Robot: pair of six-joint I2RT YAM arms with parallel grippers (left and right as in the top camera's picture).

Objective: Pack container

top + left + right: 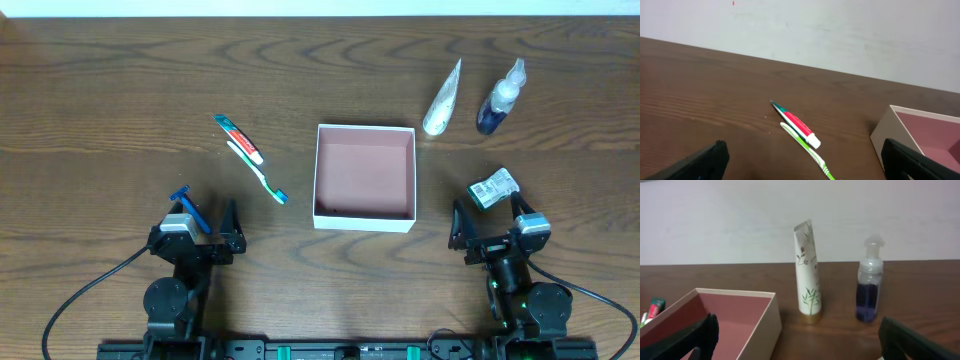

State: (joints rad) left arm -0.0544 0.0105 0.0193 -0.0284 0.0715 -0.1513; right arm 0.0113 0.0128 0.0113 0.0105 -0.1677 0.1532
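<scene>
Here, both raised and level, left gripper (197, 224), right gripper (489, 224), wide open, seemingly empty, container (365, 219) between.

No text, brand, number or sign can be read in any view. A red band of printing is seen on the toothpaste tube (799, 125), but its letters are too small to be made out. A green leaf-and-stem motif is printed on the upright white tube (807, 275); no words can be resolved on it. Dark marks are seen on the small white packet (494, 188) in the overhead view, too blurred to be read.
</scene>
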